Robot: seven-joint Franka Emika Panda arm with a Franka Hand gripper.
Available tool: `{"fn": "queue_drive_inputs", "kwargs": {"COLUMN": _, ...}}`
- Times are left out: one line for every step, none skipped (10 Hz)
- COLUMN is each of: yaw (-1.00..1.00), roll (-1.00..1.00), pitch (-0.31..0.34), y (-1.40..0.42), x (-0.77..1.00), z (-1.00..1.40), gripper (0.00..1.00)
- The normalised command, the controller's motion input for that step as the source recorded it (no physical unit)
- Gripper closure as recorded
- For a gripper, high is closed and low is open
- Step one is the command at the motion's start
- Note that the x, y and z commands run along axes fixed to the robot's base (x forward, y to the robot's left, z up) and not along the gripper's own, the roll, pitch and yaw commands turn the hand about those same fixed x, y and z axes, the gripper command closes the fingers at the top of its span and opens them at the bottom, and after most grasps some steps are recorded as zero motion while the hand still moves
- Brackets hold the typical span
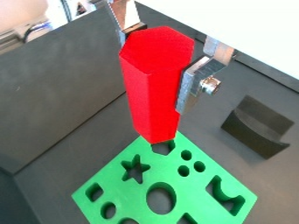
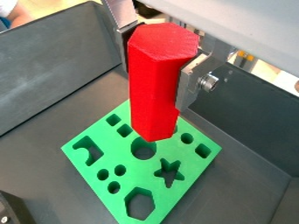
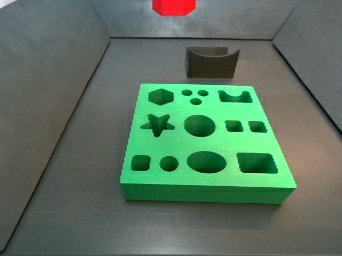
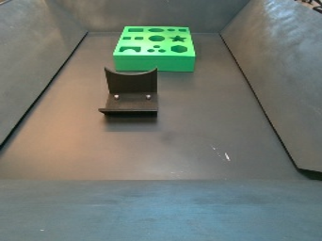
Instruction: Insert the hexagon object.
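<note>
My gripper (image 1: 158, 61) is shut on the bright red hexagon object (image 1: 152, 87), held upright between the silver fingers (image 1: 194, 77); both wrist views show this (image 2: 160, 57). The peg (image 2: 155, 87) hangs well above the green board with shaped holes (image 1: 100, 188), not touching it. The board also shows in both side views (image 3: 201, 193) (image 4: 156, 64). Its hexagonal hole (image 3: 162, 96) (image 2: 142, 206) is open and empty. In a side view only the peg's lower end (image 3: 174, 6) shows at the upper edge; the gripper is out of frame there.
The fixture (image 3: 211, 62) (image 4: 130, 94) stands on the dark floor just beyond one short side of the board, also seen in a wrist view (image 1: 257, 127). Sloping grey walls (image 3: 54, 120) enclose the floor.
</note>
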Motion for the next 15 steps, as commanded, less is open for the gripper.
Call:
{"fn": "queue_drive_inputs", "kwargs": {"yaw": -0.86, "roll": -0.04, "pitch": 0.0, "y": 0.12, "x": 0.0, "z": -0.73, "gripper": 1.0}}
{"fn": "queue_drive_inputs", "kwargs": {"yaw": -0.56, "roll": 0.0, "pitch": 0.0, "y": 0.47, "x": -0.01, "z": -0.73, "gripper": 1.0}}
{"fn": "queue_drive_inputs", "kwargs": {"yaw": -0.48, "roll": 0.0, "pitch": 0.0, "y": 0.56, "x": -0.05, "z": -0.74, "gripper": 1.0}}
{"fn": "queue_drive_inputs", "kwargs": {"yaw": -0.65, "roll": 0.0, "pitch": 0.0, "y": 0.41, "x": 0.0, "z": -0.75, "gripper": 1.0}}
{"fn": "queue_drive_inputs", "kwargs": {"yaw": -1.0, "roll": 0.0, "pitch": 0.0, "y": 0.01, "x": 0.01, "z": -0.74, "gripper": 1.0}}
{"fn": "queue_drive_inputs", "kwargs": {"yaw": -1.0, "roll": 0.0, "pitch": 0.0, "y": 0.0, "x": 0.0, "z": -0.75, "gripper": 1.0}}
{"fn": "queue_drive_inputs", "kwargs": {"yaw": -1.0, "roll": 0.0, "pitch": 0.0, "y": 0.0, "x": 0.0, "z": -0.75, "gripper": 1.0}}
{"fn": "queue_drive_inputs", "kwargs": {"yaw": -1.0, "roll": 0.0, "pitch": 0.0, "y": 0.0, "x": 0.0, "z": -0.74, "gripper": 1.0}}
{"fn": "queue_drive_inputs", "kwargs": {"yaw": -1.0, "roll": 0.0, "pitch": 0.0, "y": 0.0, "x": 0.0, "z": -0.77, "gripper": 1.0}}
{"fn": "queue_drive_inputs", "kwargs": {"yaw": -0.45, "roll": 0.0, "pitch": 0.021, "y": 0.37, "x": 0.13, "z": -0.1, "gripper": 1.0}}
{"fn": "queue_drive_inputs", "kwargs": {"yaw": 0.0, "roll": 0.0, "pitch": 0.043, "y": 0.06, "x": 0.0, "z": 0.0, "gripper": 1.0}}
{"fn": "queue_drive_inputs", "kwargs": {"yaw": 0.08, "roll": 0.01, "pitch": 0.0, "y": 0.05, "x": 0.04, "z": -0.33, "gripper": 1.0}}
{"fn": "queue_drive_inputs", "kwargs": {"yaw": 0.06, "roll": 0.0, "pitch": -0.051, "y": 0.14, "x": 0.0, "z": -0.69, "gripper": 1.0}}
{"fn": "queue_drive_inputs", "kwargs": {"yaw": 0.08, "roll": 0.0, "pitch": -0.067, "y": 0.21, "x": 0.0, "z": -0.78, "gripper": 1.0}}
{"fn": "queue_drive_inputs", "kwargs": {"yaw": 0.05, "roll": 0.0, "pitch": -0.069, "y": 0.25, "x": -0.03, "z": -0.79, "gripper": 1.0}}
